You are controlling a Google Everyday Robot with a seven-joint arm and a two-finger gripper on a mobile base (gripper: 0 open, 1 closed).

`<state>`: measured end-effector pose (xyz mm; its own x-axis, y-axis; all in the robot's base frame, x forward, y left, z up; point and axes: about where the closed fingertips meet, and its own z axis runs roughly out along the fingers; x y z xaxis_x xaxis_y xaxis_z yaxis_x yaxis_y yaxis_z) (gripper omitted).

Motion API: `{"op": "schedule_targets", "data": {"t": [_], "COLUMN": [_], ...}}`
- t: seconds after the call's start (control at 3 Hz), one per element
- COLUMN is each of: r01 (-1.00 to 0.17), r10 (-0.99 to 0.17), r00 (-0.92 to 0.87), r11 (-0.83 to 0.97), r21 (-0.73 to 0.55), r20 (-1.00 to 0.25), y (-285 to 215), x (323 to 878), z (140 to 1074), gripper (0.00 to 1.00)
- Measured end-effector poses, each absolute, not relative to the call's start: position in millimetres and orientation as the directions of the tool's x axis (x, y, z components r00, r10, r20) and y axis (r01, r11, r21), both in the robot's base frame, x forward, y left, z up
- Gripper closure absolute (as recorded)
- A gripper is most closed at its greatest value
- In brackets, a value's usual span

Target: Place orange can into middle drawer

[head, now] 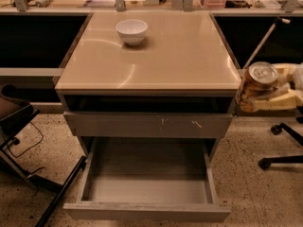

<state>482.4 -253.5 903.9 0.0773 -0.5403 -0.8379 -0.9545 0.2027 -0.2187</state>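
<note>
The orange can (254,85) has a silver top with a pull tab. It hangs in the air just off the right edge of the beige cabinet top (156,56), upright with a slight tilt. My gripper (265,97) comes in from the right and its pale fingers (271,101) are shut on the can's side. The middle drawer (147,181) stands pulled out below and to the left of the can, grey inside and empty, with a plain front panel (147,213).
A white bowl (131,31) stands at the back of the cabinet top. A shallower grey drawer front with pale scratches (147,125) sits above the open drawer. Chair legs (280,148) are at the right, a dark chair frame (28,169) at the left.
</note>
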Motion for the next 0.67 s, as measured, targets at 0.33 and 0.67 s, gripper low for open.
{"op": "schedule_targets", "data": {"t": [0.33, 0.67], "r01": [-0.957, -0.957], "r10": [-0.535, -0.535], "r00": [0.009, 0.009], "r11": [0.239, 0.239], "r21": [-0.162, -0.162], "r20": [-0.845, -0.845], "y": [-271.1, -271.1], "x": [452.0, 452.0], "z": [875.5, 875.5], "gripper": [1.00, 1.00]}}
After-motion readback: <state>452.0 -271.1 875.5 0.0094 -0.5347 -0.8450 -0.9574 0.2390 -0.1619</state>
